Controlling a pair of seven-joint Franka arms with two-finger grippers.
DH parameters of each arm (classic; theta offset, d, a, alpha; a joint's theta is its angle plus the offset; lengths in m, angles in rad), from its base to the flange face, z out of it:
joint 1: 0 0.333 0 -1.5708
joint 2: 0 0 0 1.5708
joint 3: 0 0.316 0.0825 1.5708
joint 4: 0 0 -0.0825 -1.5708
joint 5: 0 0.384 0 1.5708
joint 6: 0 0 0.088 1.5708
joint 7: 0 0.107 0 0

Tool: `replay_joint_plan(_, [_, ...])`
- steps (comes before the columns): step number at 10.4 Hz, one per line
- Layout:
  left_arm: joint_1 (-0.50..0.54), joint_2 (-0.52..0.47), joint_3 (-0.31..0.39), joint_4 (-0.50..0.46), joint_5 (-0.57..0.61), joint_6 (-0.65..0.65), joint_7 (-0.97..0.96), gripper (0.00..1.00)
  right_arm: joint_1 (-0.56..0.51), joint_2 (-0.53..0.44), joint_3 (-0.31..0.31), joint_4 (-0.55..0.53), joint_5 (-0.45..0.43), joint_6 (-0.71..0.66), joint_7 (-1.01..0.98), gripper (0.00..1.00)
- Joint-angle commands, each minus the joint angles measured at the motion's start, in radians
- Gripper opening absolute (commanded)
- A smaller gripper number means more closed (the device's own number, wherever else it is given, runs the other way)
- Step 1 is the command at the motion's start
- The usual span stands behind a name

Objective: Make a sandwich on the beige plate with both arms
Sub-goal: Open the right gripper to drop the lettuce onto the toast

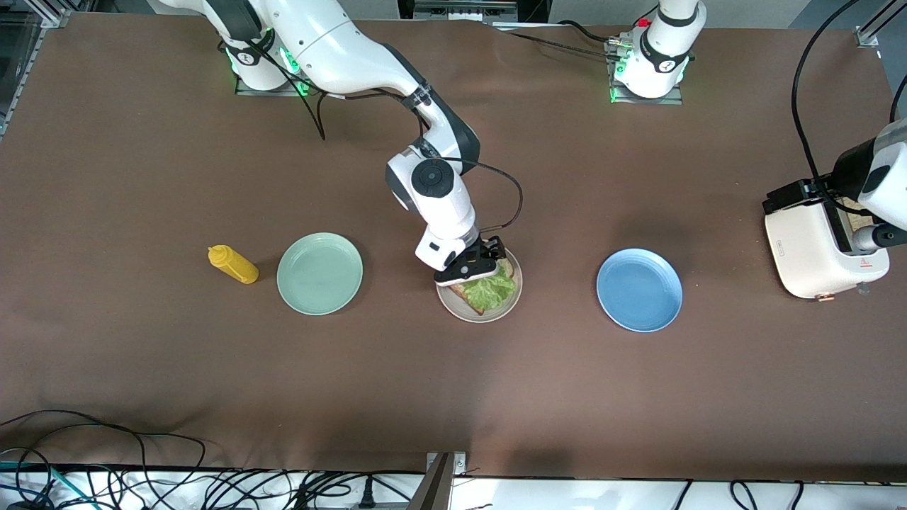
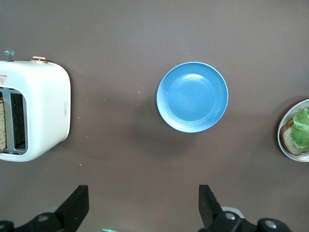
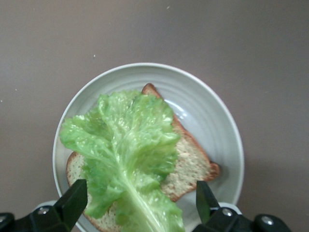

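Lettuce (image 3: 128,159) lies on a bread slice (image 3: 190,166) on the beige plate (image 3: 212,121), between the mint and blue plates. Right gripper (image 3: 140,208) hovers over it, jaws wide, empty. Left gripper (image 2: 142,205), spread and empty, hangs beside the toaster (image 2: 43,113); its label is unreadable.

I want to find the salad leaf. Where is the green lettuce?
The ruffled green lettuce leaf lies on a brown bread slice on the round beige plate, between the mint and blue plates.

Robotics laboratory. Evidenced by two white arms bolted on base plates (image 1: 645,92) to a brown-covered desk (image 1: 142,368), aluminium framing (image 1: 870,35) at the corners, loose cables (image 1: 106,474) along the edge, staged toaster (image 1: 822,248) and plates.
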Motion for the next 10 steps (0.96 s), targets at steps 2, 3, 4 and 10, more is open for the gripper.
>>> replay_joint_plan(2, [0.001, -0.004, 0.001, 0.003, -0.025, -0.001, 0.011, 1.00, -0.026, -0.101, -0.031, -0.036, -0.004, -0.092, -0.016, 1.00])
replay_joint_plan(3, [0.001, -0.004, 0.001, 0.003, -0.025, -0.001, 0.011, 1.00, -0.049, -0.130, -0.031, -0.052, -0.001, -0.113, -0.047, 1.00])
replay_joint_plan(4, [0.001, -0.004, 0.003, 0.003, -0.023, -0.001, 0.011, 1.00, -0.069, -0.160, -0.028, -0.058, -0.001, -0.165, -0.085, 1.00])
replay_joint_plan(10, [0.033, 0.016, 0.015, 0.002, 0.013, 0.002, 0.013, 1.00, -0.230, -0.379, -0.013, -0.240, 0.134, -0.288, -0.610, 1.00])
